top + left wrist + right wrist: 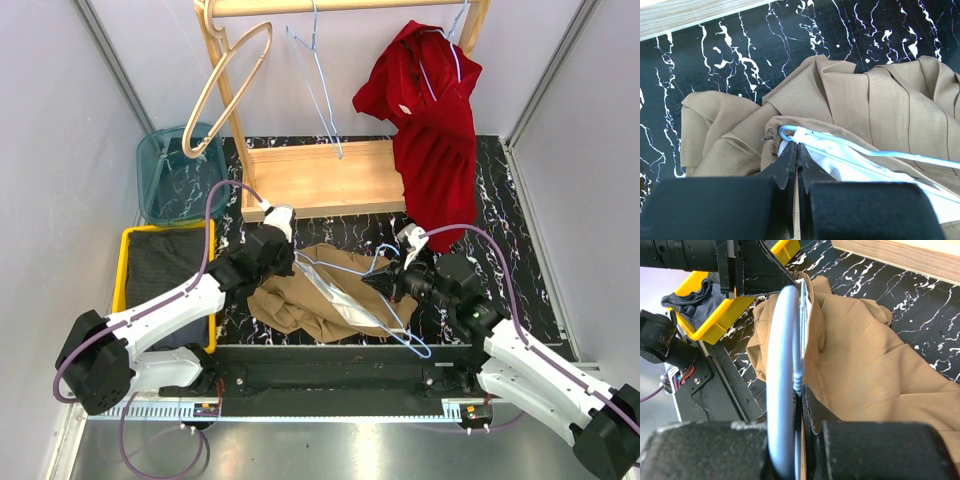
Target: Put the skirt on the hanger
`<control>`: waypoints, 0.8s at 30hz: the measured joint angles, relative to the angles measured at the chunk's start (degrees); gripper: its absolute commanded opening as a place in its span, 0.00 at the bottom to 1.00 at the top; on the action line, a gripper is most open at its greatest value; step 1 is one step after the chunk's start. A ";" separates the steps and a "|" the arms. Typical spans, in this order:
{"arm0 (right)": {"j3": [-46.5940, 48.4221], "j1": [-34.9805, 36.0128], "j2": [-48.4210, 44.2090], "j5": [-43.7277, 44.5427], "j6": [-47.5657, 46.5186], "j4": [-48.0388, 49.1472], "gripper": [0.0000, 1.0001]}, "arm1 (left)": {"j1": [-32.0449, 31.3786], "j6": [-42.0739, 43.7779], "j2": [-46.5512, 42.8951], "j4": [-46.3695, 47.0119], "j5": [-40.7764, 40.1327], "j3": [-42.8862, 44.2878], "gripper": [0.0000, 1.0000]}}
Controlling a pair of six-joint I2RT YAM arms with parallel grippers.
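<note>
Top external: skirt (pixel 300 300), red garment's (pixel 435 150) tag (pixel 404 108)

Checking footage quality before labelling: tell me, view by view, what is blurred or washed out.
Top view: sharp, evenly lit, soft shadows around the skirt. Left wrist: left gripper blurred at the bottom edge, skirt and table crisp. Right wrist: hanger a thick blur close to the lens, right gripper dark and soft, background at left washed out.
</note>
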 measured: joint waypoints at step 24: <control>-0.94 0.83 9.35 -1.44 2.91 15.34 0.00 | 0.92 2.49 -2.62 4.15 15.21 -1.68 0.00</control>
